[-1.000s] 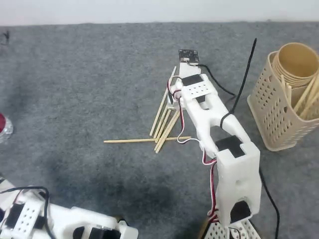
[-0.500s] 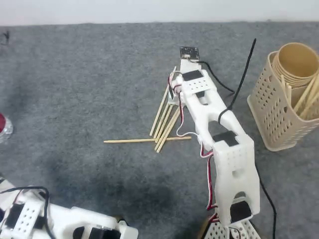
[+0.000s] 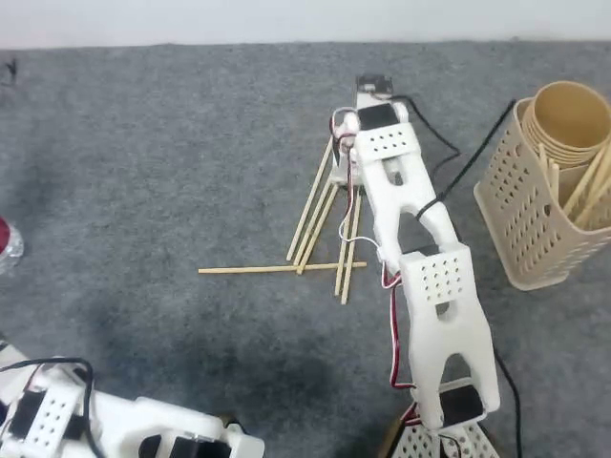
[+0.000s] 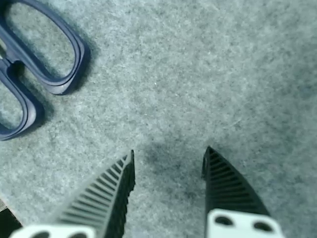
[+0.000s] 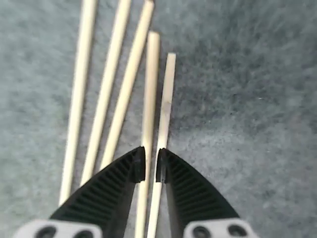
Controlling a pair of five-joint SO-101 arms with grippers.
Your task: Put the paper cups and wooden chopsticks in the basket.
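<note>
Several wooden chopsticks (image 3: 310,215) lie fanned out on the grey carpet, with one chopstick (image 3: 258,270) lying crosswise below them. My right gripper (image 5: 150,166) is down at their far ends, shut on a pair of chopsticks (image 5: 159,99) that run out between its fingertips; that pair (image 3: 346,272) slants away from the others. The beige basket (image 3: 520,224) stands at the right, holding stacked paper cups (image 3: 571,114) and a few chopsticks (image 3: 592,186). My left gripper (image 4: 168,161) is open over bare carpet, its arm (image 3: 115,429) at the near left corner.
Dark blue scissor handles (image 4: 29,64) lie on the carpet beside my left gripper. A red-and-clear object (image 3: 6,243) sits at the left edge. A black cable (image 3: 468,157) runs between the right arm and the basket.
My right gripper has shifted away toward the far side and closed on two chopsticks, swinging them out of the bundle so they now slant apart from the others. The left arm has stayed put.
</note>
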